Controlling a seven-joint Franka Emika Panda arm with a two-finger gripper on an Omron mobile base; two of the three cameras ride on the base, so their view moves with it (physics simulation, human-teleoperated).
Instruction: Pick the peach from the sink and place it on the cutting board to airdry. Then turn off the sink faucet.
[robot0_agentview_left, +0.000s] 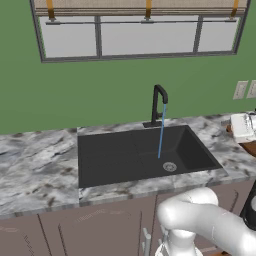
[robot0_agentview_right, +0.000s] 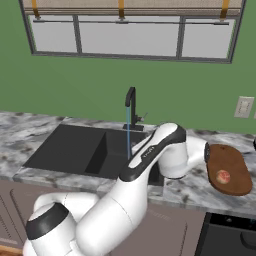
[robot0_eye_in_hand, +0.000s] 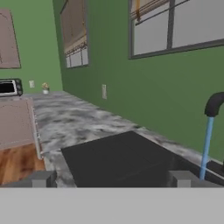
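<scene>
Peach (robot0_agentview_right: 223, 176) on cutting board (robot0_agentview_right: 235, 165)

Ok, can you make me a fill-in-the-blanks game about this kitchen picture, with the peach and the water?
1. The peach is lying on the ____.
2. Blue water is ____ from the sink faucet, so the tap is on.
3. The water falls into the sink, whose colour is ____.
4. The wall behind the faucet is painted ____.

Missing words: cutting board; running; black; green
</scene>
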